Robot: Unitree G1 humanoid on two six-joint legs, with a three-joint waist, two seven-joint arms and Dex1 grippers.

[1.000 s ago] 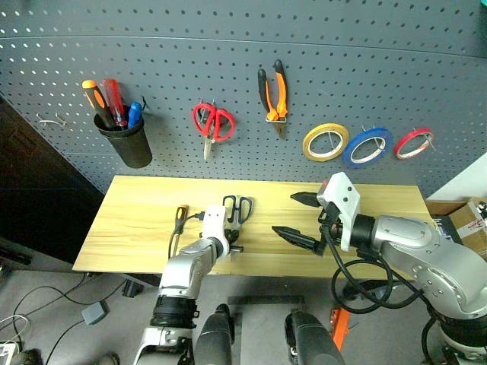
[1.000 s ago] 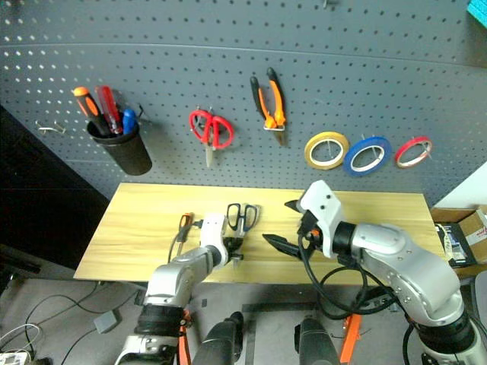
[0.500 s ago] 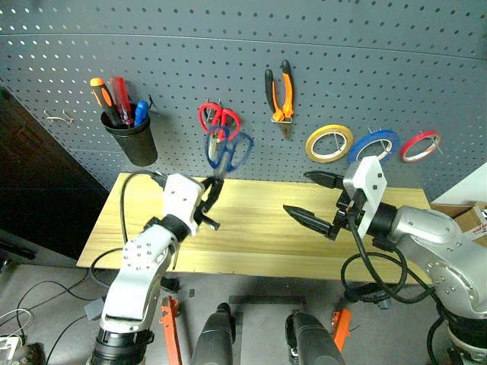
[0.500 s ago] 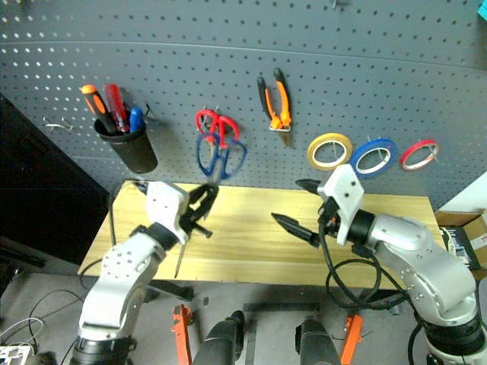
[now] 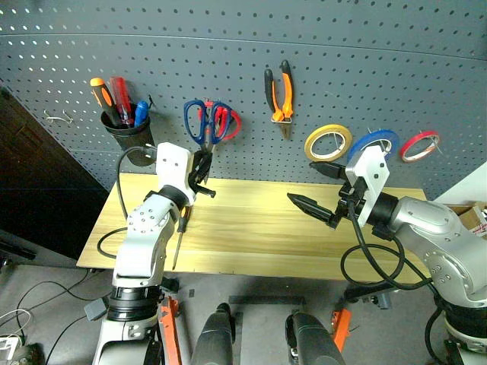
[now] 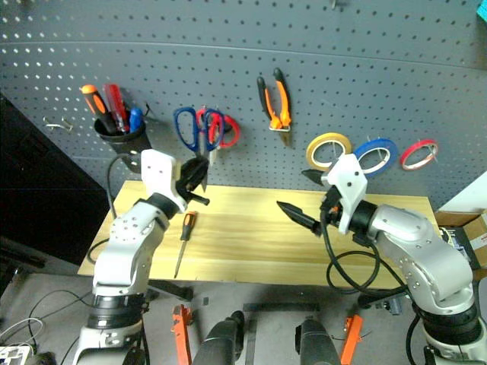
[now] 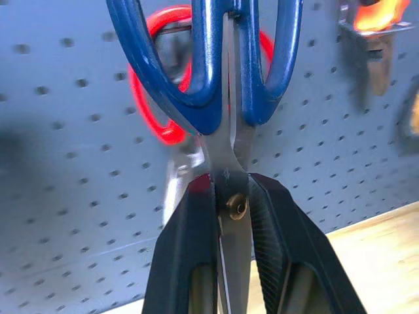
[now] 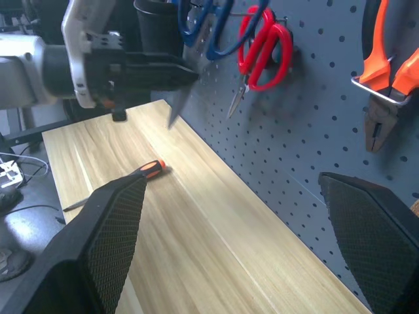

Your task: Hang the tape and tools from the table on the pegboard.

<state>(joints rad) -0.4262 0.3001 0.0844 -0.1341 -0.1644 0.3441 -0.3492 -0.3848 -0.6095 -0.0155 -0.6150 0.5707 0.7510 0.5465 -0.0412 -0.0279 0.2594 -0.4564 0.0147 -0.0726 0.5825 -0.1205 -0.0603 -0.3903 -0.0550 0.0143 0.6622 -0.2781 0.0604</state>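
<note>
- Holding the dark-blue-handled scissors (image 5: 205,122) up against the pegboard (image 5: 243,46) with my left gripper (image 5: 199,169), fingers clamped tight on the blades right at the pivot screw, handles pointing up.
- From my left wrist view, the blue loops sit right in front of the red-handled scissors (image 5: 227,122) already hanging there (can't tell if the blue ones are actually touching a hook or the red pair, they just overlap).
- My right gripper (image 5: 321,195) is wide open with nothing in it, hovering above the right half of the table (image 5: 251,236) and pointing left, toward my other arm.
- The screwdriver (image 6: 183,237) with the black-and-orange handle is lying flat on the table, near its left end, handle toward the board and shaft pointing at the front edge, just below my left hand.
- The orange-and-black pliers (image 5: 277,95) hang on the pegboard, handles up, right of both scissors.
- The blue tape (image 5: 371,146) is on the board too, sitting between the yellow tape ring (image 5: 328,141) and the red tape ring (image 5: 419,144), all three in a row on the right side.
- Over on the left of the board there's a black cup (image 5: 129,139) with a few screwdrivers stuck in it (orange, red and blue handles poking out).
</note>
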